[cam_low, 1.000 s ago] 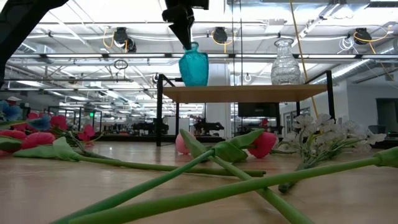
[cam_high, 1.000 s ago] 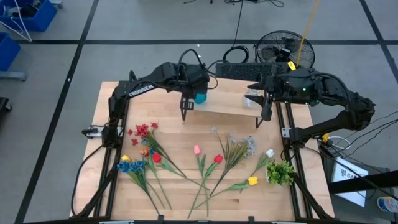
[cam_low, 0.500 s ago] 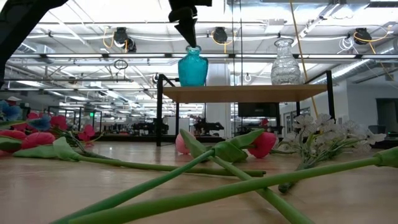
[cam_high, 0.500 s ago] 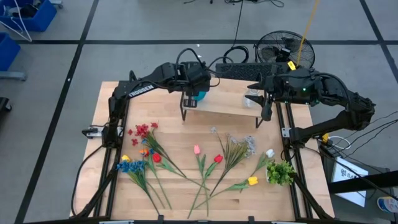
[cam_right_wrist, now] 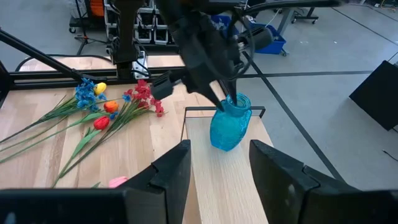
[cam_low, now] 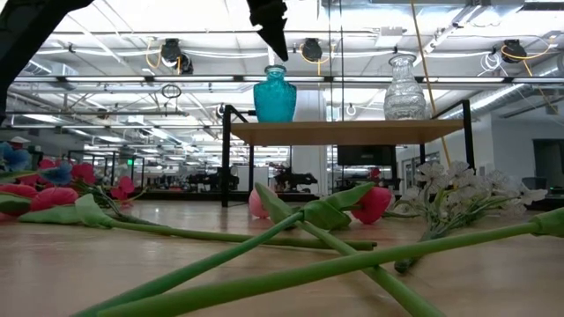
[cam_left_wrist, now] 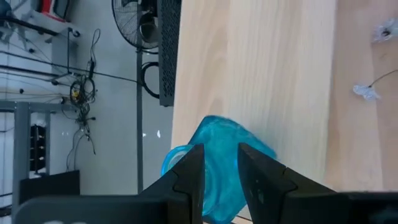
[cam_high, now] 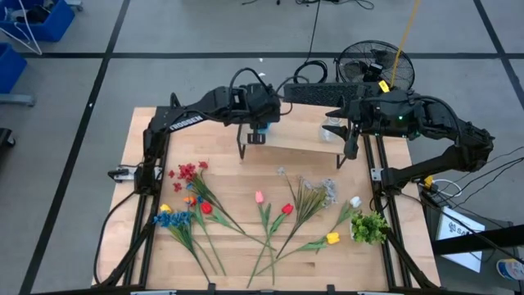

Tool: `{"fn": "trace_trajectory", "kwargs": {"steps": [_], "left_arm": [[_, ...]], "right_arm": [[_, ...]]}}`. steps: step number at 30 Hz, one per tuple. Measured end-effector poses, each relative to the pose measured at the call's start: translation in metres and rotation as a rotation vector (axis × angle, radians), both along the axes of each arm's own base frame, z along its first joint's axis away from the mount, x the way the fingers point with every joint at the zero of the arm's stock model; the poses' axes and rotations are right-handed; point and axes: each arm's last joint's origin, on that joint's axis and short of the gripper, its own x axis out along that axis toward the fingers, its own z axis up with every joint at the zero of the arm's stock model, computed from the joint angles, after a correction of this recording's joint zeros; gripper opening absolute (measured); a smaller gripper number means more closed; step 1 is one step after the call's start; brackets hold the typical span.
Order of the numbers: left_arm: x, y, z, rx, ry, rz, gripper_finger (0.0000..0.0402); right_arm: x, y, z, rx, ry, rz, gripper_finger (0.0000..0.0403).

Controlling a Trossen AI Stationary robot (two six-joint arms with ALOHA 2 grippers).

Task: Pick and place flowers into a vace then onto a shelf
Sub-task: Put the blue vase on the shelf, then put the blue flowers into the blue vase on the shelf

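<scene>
The blue glass vase (cam_low: 275, 95) stands upright on its base at the left end of the shelf (cam_low: 344, 132), a low light-wood board on black legs. My left gripper (cam_low: 276, 53) hangs just above the vase's rim, fingers pointing down with a narrow gap between them; the left wrist view shows the vase (cam_left_wrist: 214, 124) below that gap. My right gripper (cam_right_wrist: 217, 146) is open and waits at the shelf's right end, facing the blue vase (cam_right_wrist: 229, 127). The flowers (cam_high: 262, 209) lie flat on the table in front of the shelf.
A clear glass vase (cam_low: 404, 88) stands on the shelf's right end, close to my right gripper. A bushy green clump (cam_high: 368, 227) lies near the table's right edge. A fan (cam_high: 364, 61) and a dark grille stand beyond the far edge.
My left gripper has set the slightly tilted blue vase upright on the shelf's left end, let go of its neck and moved up and sideways to just above the rim. The vase now stands on its own. My right arm has kept still.
</scene>
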Motion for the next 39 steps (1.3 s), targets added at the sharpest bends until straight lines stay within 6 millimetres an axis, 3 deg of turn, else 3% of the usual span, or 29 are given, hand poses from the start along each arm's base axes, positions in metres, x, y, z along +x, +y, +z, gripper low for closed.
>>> {"fn": "trace_trajectory", "kwargs": {"steps": [4, 9, 12, 16, 20, 22, 25, 32, 35, 39], "left_arm": [[-0.003, -0.02, 0.011, 0.039, -0.038, 0.022, 0.0102], [-0.029, -0.059, 0.048, -0.086, -0.267, 0.11, 0.0102], [-0.057, -0.08, 0.065, -0.23, -0.366, 0.238, 0.0102], [-0.111, -0.104, 0.081, -0.452, -0.433, 0.523, 0.0102], [-0.139, -0.127, 0.086, -0.695, -0.58, 0.712, 0.0102], [-0.145, -0.138, 0.075, -0.711, -0.581, 0.807, 0.0102], [-0.149, -0.157, 0.043, -0.696, -0.571, 0.908, 0.0102], [-0.152, -0.194, -0.07, -0.736, -0.296, 1.469, 0.0102], [-0.151, -0.212, -0.11, -0.809, -0.189, 1.611, 0.0102], [-0.154, -0.231, -0.14, -0.934, -0.155, 1.735, 0.0102]], "right_arm": [[0.0, 0.0, 0.0, 0.0, 0.0, 0.0, 0.0155], [0.0, 0.0, 0.0, 0.0, 0.0, 0.0, 0.0155], [0.0, 0.0, 0.0, 0.003, -0.001, 0.001, 0.0155], [0.0, 0.0, 0.0, 0.051, -0.017, -0.022, 0.0155], [0.0, 0.0, 0.0, 0.095, -0.03, -0.042, 0.0155], [0.0, 0.0, -0.001, 0.097, -0.024, -0.044, 0.0155], [-0.002, 0.0, -0.004, 0.08, 0.015, -0.035, 0.0155], [-0.004, 0.0, -0.01, 0.088, 0.08, -0.042, 0.0155], [-0.001, 0.0, -0.018, 0.085, 0.11, -0.04, 0.0155], [0.004, 0.0, -0.035, 0.057, 0.175, -0.025, 0.0155]]}}
